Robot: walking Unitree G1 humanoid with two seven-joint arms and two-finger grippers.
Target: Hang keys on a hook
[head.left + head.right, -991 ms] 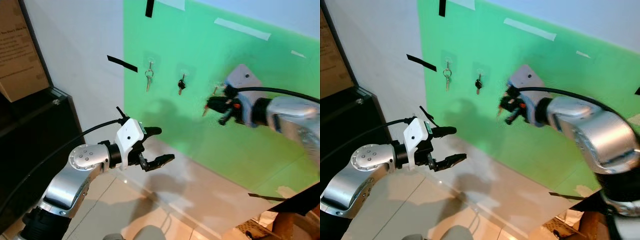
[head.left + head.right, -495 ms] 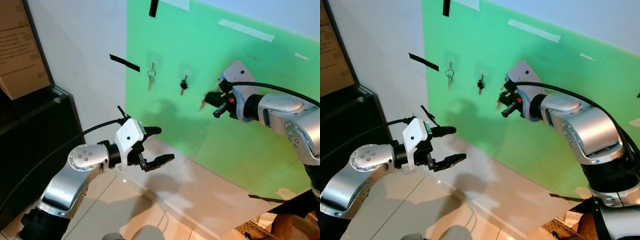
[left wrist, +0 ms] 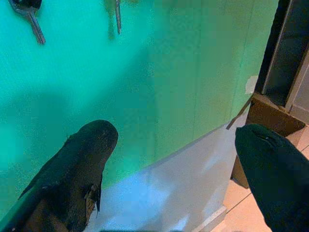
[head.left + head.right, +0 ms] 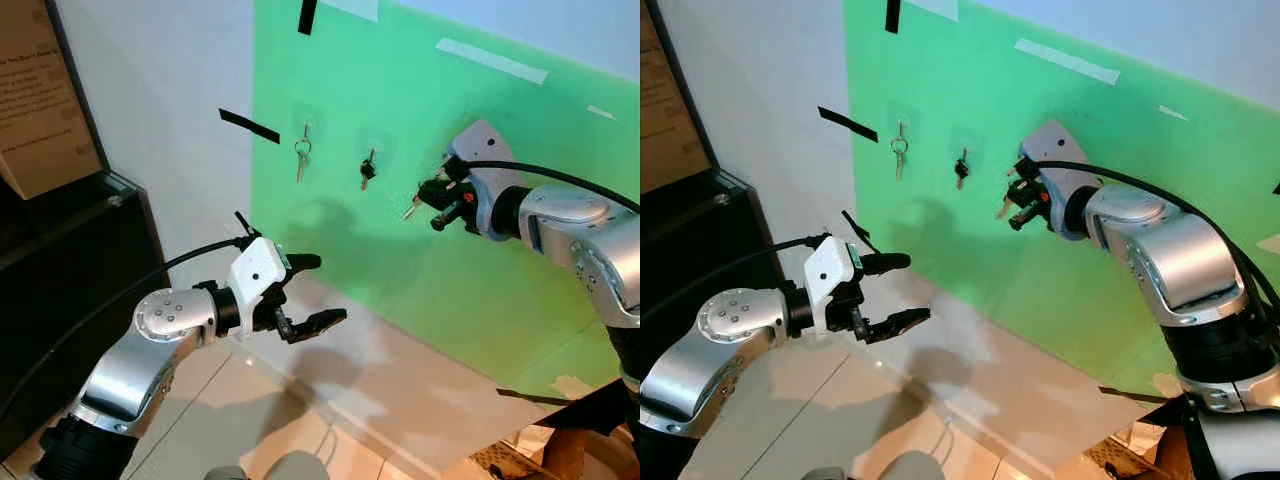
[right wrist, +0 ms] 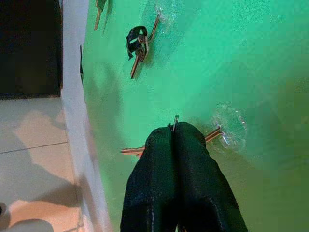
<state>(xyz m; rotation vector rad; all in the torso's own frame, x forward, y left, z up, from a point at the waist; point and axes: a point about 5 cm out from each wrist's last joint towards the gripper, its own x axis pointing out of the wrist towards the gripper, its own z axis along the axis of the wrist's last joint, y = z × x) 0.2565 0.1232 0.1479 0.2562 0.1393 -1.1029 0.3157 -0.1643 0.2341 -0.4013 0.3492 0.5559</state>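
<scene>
Green board (image 4: 520, 250): right gripper (image 5: 174, 129), pinching the keys (image 5: 133, 151), has moved in slightly to the clear hook (image 5: 227, 129) (seemingly not yet hooked); left gripper (image 4: 315, 290) idles spread.

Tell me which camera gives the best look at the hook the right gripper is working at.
The right wrist view: the clear hook sits just beyond the shut right gripper, which pinches the key. In the eye views the arm covers that spot; the left wrist view looks elsewhere.
</scene>
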